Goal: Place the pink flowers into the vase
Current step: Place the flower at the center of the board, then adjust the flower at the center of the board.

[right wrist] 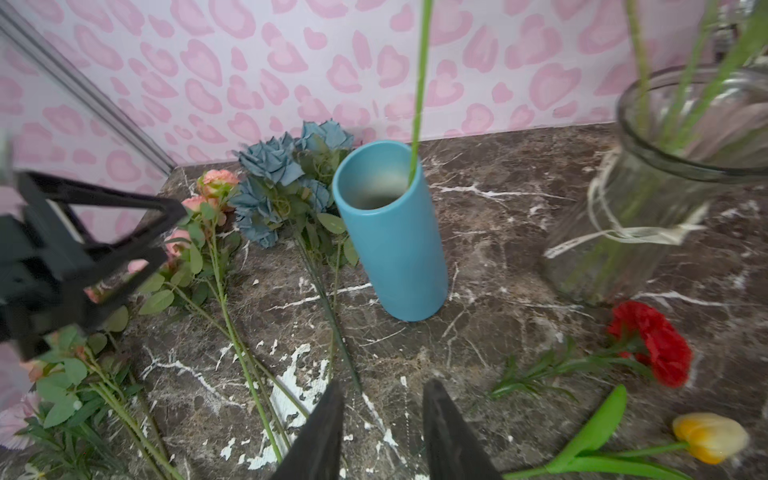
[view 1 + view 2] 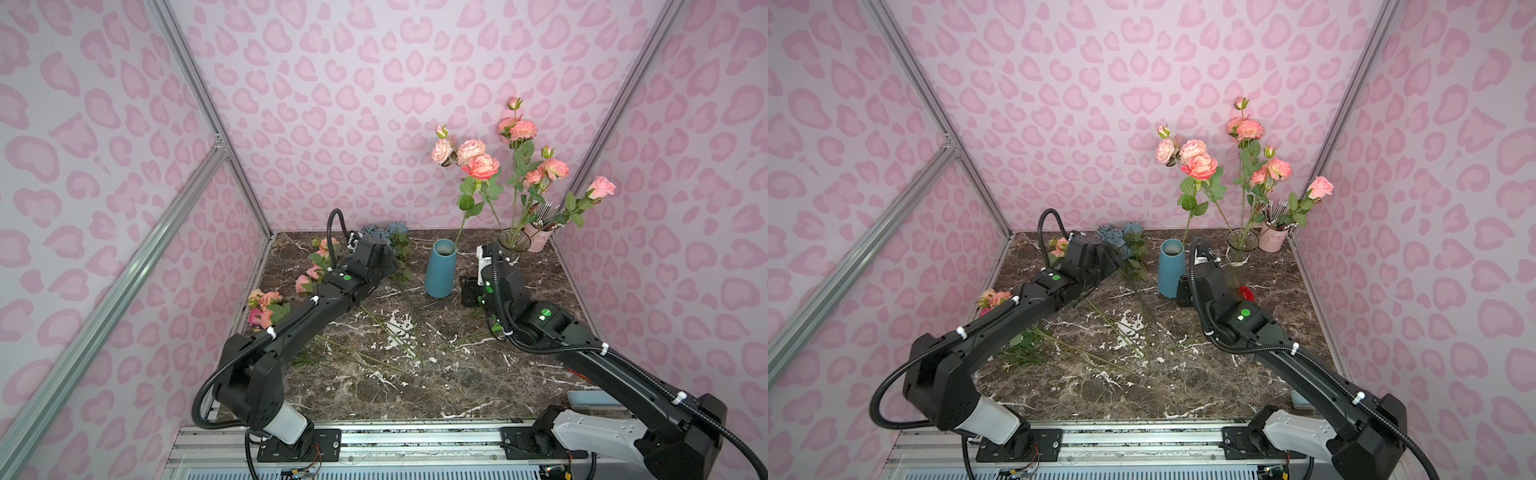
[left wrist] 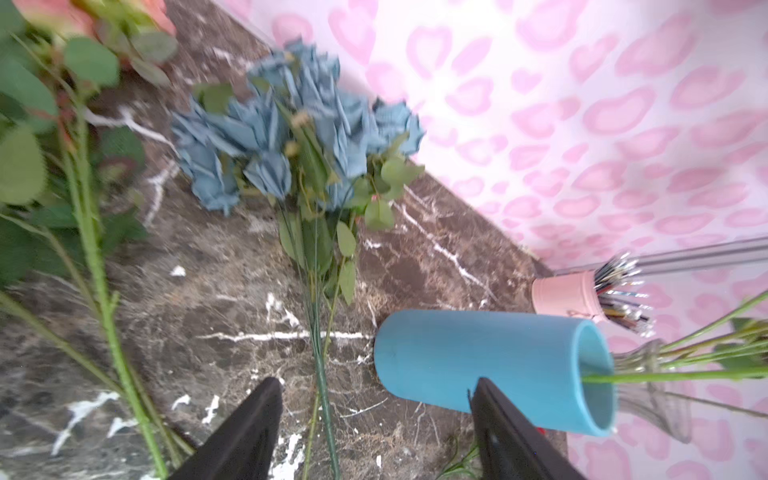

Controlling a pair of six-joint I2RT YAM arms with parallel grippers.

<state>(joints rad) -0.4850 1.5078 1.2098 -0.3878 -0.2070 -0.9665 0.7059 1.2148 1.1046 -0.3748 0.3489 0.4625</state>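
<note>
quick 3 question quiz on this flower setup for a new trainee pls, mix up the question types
1. True or false: the blue vase stands upright with a single green stem in it.
2. What does the left gripper hold? A) a pink rose B) a yellow tulip C) nothing, its jaws stand open
3. How many containers stand on the table?

Key: 1 true; 2 C; 3 three: the blue vase, a glass vase and a pink bucket.
</note>
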